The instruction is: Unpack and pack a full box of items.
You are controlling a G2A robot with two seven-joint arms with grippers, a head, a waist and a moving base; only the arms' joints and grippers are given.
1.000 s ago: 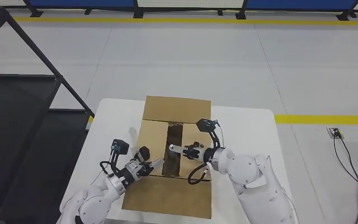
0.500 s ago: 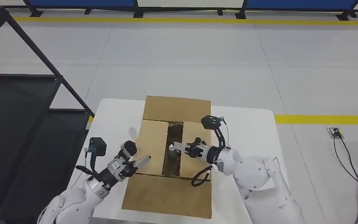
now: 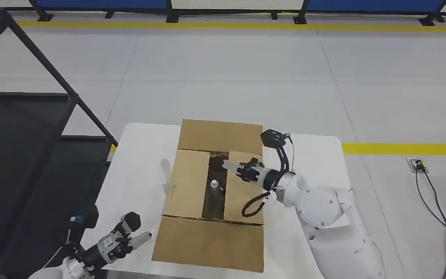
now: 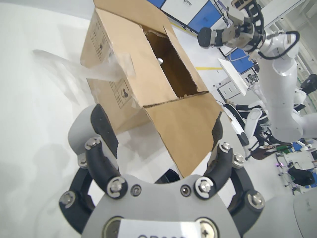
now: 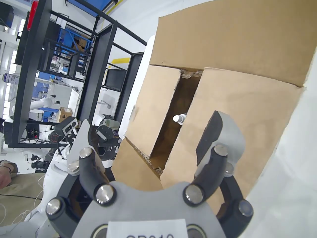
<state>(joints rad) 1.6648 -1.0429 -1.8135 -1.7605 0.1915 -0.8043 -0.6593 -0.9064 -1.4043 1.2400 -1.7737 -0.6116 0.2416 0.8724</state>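
Observation:
A brown cardboard box [image 3: 188, 188] stands in the middle of the white table, its outer flaps folded out and its two inner flaps parted by a narrow gap. Down in that gap stands a bottle with a white cap [image 3: 214, 185], also the bottle [image 4: 160, 60] and the bottle [image 5: 178, 118]. My right gripper [image 3: 235, 168] hovers open over the right inner flap [image 5: 223, 115], nothing between its fingers [image 5: 218, 132]. At the table's near left corner my left gripper [image 3: 139, 238] is open and empty, apart from the box [image 4: 138, 58].
A strip of clear tape [image 3: 166, 174] hangs off the box's left side, also the tape [image 4: 106, 68]. A black metal rack [image 3: 42, 139] stands left of the table [image 3: 139, 150]. Bare table lies left and right of the box.
My left arm has drawn back from the box's left flap to the near left corner of the table. My right gripper has risen, staying near the gap's right edge.

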